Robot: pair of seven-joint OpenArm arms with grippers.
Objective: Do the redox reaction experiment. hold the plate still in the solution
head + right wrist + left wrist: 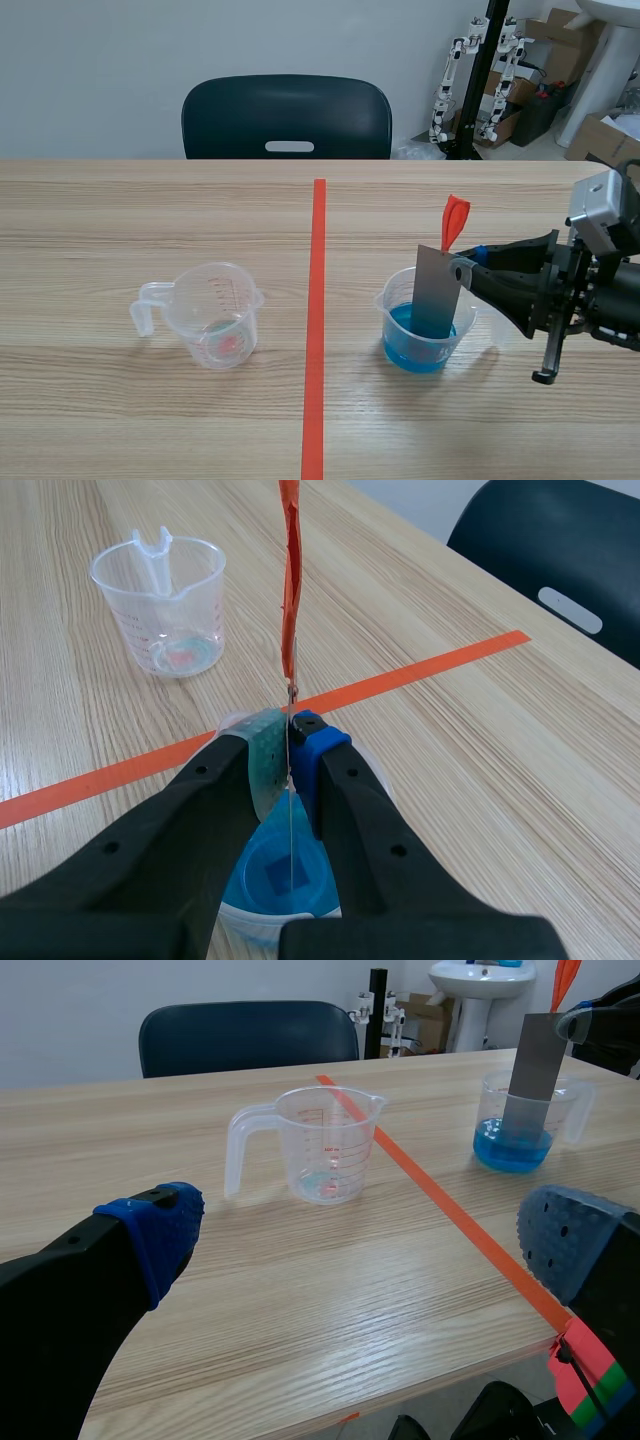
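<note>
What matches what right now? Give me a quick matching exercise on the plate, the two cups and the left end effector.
1 plate
2 right cup
3 left cup
4 left end effector

A open, holding nothing
B holds blue liquid
C gripped upright, lower end dipped
D no blue liquid inside

Pairs: 1-C, 2-B, 3-D, 4-A

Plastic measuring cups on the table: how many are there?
2. A nearly empty cup stands left of the orange tape line; the other cup, right of it, holds blue liquid with the grey plate dipped in.
</note>
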